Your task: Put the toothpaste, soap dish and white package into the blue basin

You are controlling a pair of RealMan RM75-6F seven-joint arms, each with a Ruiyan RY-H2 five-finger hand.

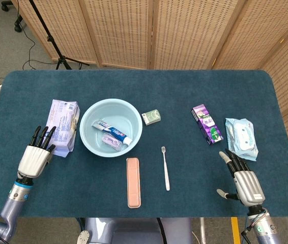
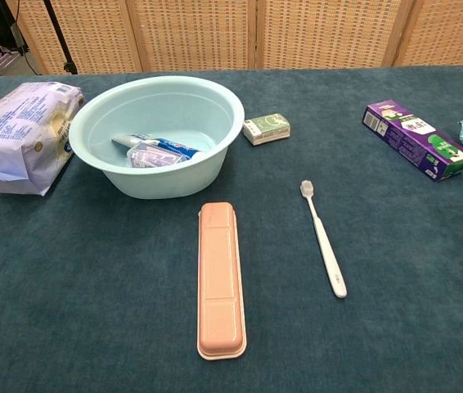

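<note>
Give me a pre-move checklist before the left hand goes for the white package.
1. Toothpaste in the blue basin: ok, it lies on the bottom.
2. Small clear purple item beside it in the basin: cannot tell whether it is the soap dish.
3. White package in the basin: not ok, it lies on the table left of it.
4. Left hand free: ok, fingers apart, holding nothing, at the package's near left side.
5. Right hand out of the way: ok, open on the far right, near the wipes pack.
6. Path from package to basin: ok, nothing lies between them.
</note>
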